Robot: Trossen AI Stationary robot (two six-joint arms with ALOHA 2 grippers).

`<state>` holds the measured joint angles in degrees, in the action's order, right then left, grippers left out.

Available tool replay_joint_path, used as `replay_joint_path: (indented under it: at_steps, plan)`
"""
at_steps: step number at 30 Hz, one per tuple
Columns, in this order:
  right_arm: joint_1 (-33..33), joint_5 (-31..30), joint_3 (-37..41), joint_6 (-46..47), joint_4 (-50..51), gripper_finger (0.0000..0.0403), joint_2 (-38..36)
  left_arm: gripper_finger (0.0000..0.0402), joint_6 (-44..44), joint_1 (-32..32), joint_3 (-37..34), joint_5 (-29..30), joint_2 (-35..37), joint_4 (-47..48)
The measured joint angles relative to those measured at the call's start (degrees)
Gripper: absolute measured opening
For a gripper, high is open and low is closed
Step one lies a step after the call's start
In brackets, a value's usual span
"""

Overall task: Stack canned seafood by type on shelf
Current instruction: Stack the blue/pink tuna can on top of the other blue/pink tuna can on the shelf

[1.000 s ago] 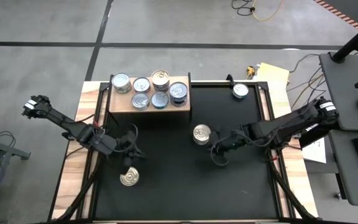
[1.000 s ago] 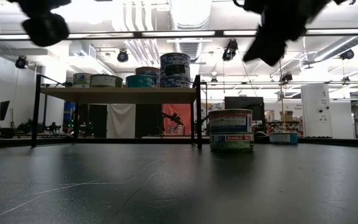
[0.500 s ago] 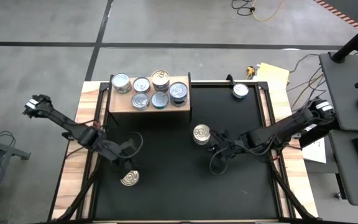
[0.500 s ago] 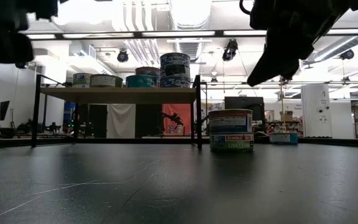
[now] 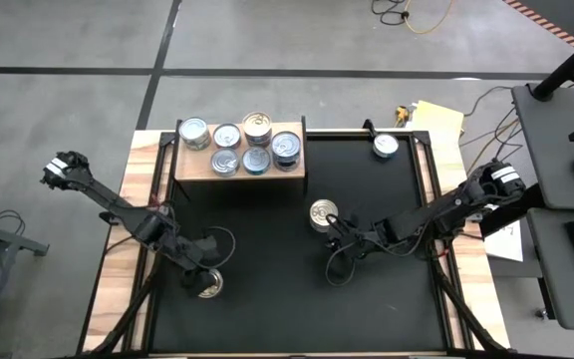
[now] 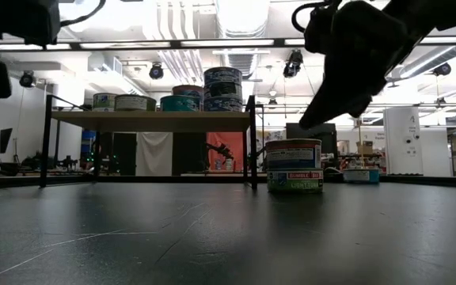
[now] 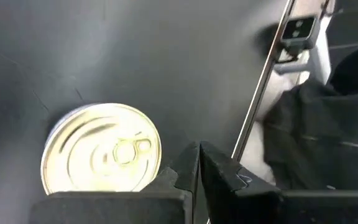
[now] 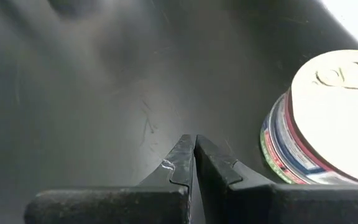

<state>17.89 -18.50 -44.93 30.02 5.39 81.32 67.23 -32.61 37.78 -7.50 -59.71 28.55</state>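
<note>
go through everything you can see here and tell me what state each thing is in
Left gripper: shut, empty, beside the gold-top can, which is upright on the table.
Right gripper: shut, empty, beside the two-can stack, which is upright.
Shelf: holds more than seven cans.
Silver-top can: upright, alone at the table's far right.

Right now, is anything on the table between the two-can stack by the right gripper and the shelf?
Nothing visible. The two-can stack stands on bare black table, open surface between it and the shelf. The right gripper, jaws shut, is on the stack's far side from the shelf, not in between.
</note>
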Motion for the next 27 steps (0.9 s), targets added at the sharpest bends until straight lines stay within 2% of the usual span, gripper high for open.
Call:
replay_joint_path:
  at_steps: [5,11,16,23,27]
  plan:
    - [0.0,0.0,0.0,0.0,-1.7,0.0009,0.2,0.0,0.9,-0.3,0.0,-3.5,-2.6,2.7]
    - [0.0,-0.1,0.0,-1.4,-4.2,0.0009,0.2,0.0,2.8,-0.3,0.0,-2.8,-6.6,9.0]
    - [0.0,-0.2,0.0,-1.6,-5.0,0.0009,0.2,0.0,3.8,-0.3,0.0,-5.1,-10.0,10.3]
    - [0.0,-1.0,0.0,-1.5,-5.1,0.0009,0.2,0.0,2.3,-0.3,0.4,-4.9,-14.1,9.7]
    - [0.0,-1.0,0.0,-1.6,-5.3,0.0009,0.2,0.0,2.0,-0.3,0.6,-2.4,-15.9,8.7]
